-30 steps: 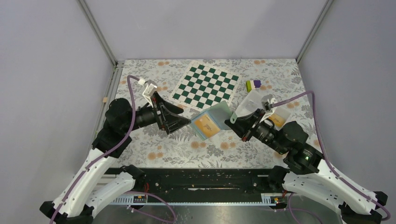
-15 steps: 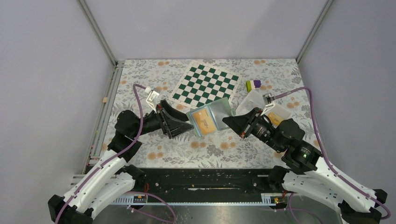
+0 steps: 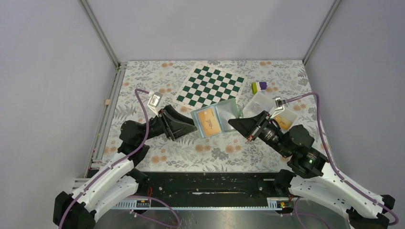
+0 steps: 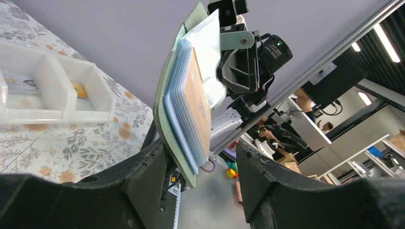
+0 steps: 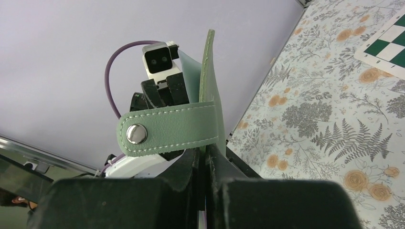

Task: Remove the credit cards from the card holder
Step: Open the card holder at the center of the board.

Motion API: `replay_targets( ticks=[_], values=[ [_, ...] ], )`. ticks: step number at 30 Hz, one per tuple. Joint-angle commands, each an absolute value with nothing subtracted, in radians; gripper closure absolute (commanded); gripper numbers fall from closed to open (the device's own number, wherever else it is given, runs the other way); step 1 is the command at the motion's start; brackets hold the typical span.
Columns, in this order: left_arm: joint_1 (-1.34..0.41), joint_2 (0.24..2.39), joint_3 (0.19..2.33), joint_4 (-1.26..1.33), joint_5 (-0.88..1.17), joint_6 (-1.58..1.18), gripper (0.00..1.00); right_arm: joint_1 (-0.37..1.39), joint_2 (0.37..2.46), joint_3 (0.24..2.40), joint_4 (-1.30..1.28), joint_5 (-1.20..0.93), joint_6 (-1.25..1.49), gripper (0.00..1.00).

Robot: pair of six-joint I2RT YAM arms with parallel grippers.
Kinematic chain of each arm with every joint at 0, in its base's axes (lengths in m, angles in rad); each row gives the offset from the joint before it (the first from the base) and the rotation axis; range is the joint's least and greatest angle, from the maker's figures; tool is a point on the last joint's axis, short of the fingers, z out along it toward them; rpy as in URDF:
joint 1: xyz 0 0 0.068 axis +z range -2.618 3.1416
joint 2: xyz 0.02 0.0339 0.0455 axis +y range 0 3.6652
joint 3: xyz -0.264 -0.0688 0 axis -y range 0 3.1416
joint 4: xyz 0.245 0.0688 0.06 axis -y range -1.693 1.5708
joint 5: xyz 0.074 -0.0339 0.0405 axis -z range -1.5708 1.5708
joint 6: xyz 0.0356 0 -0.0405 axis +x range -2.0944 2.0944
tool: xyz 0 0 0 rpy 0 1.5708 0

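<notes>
The card holder [image 3: 217,117] hangs open in the air between my two grippers, teal-green outside and light blue inside. An orange-yellow credit card [image 3: 209,121] sits in its left leaf. My right gripper [image 3: 232,123] is shut on the holder's right edge; in the right wrist view the green cover [image 5: 210,95] and its snap strap [image 5: 157,129] rise out of the closed gripper [image 5: 205,157]. My left gripper [image 3: 193,128] is open at the holder's left edge. In the left wrist view the holder [image 4: 172,95] and the orange card [image 4: 200,102] stand between its spread jaws [image 4: 200,162].
A white compartment tray [image 3: 260,101] lies behind the right gripper with an orange card [image 3: 284,123] in it; it also shows in the left wrist view [image 4: 52,98]. A purple-and-green block [image 3: 259,86] and the green-and-white chequered mat [image 3: 210,86] lie further back.
The left arm has dropped lower and slightly to the right while its gripper stays at the holder's left edge. The holder has shifted slightly away from me. The right gripper keeps its hold.
</notes>
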State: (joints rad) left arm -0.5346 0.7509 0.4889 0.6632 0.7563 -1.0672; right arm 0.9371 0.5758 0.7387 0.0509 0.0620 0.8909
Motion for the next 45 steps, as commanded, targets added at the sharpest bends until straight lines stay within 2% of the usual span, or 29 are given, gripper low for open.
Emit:
replay_targets(
  ticks=[1, 9, 13, 16, 20, 23, 27, 29, 32, 33, 37, 42, 45],
  values=[
    [-0.536, 0.778, 0.477, 0.856, 0.767, -1.149, 0.48, 0.944, 0.579, 0.731, 0.169, 0.068, 0.947, 1.00],
    [-0.544, 0.834, 0.464, 0.956, 0.781, -1.214, 0.58, 0.943, 0.589, 0.718, 0.197, 0.056, 0.987, 1.00],
    [-0.544, 0.834, 0.468, 0.951, 0.794, -1.208, 0.85, 0.943, 0.583, 0.713, 0.192, 0.067, 0.987, 1.00],
    [-0.544, 0.826, 0.463, 0.949, 0.791, -1.206, 1.00, 0.943, 0.570, 0.715, 0.161, 0.085, 0.972, 1.00],
    [-0.544, 0.818, 0.463, 0.939, 0.777, -1.202, 1.00, 0.943, 0.554, 0.717, 0.100, 0.100, 0.940, 0.98],
    [-0.544, 0.814, 0.476, 0.879, 0.772, -1.181, 1.00, 0.945, 0.536, 0.723, 0.050, 0.112, 0.922, 0.68],
    [-0.542, 0.806, 0.479, 0.848, 0.767, -1.157, 1.00, 0.944, 0.489, 0.778, -0.129, 0.177, 0.851, 0.48],
    [-0.543, 0.803, 0.480, 0.821, 0.758, -1.142, 1.00, 0.943, 0.448, 0.812, -0.204, 0.227, 0.823, 0.43],
    [-0.543, 0.799, 0.480, 0.796, 0.757, -1.120, 1.00, 0.943, 0.391, 0.870, -0.269, 0.258, 0.770, 0.42],
    [-0.543, 0.798, 0.477, 0.787, 0.756, -1.110, 1.00, 0.943, 0.403, 0.970, -0.347, 0.240, 0.733, 0.42],
    [-0.543, 0.794, 0.474, 0.788, 0.754, -1.109, 1.00, 0.944, 0.513, 1.103, -0.395, 0.087, 0.691, 0.44],
    [-0.543, 0.779, 0.467, 0.793, 0.755, -1.117, 1.00, 0.943, 0.702, 1.148, -0.234, -0.249, 0.775, 0.53],
    [-0.543, 0.766, 0.465, 0.793, 0.757, -1.121, 1.00, 0.943, 0.789, 1.134, -0.153, -0.331, 0.817, 0.56]
  ],
)
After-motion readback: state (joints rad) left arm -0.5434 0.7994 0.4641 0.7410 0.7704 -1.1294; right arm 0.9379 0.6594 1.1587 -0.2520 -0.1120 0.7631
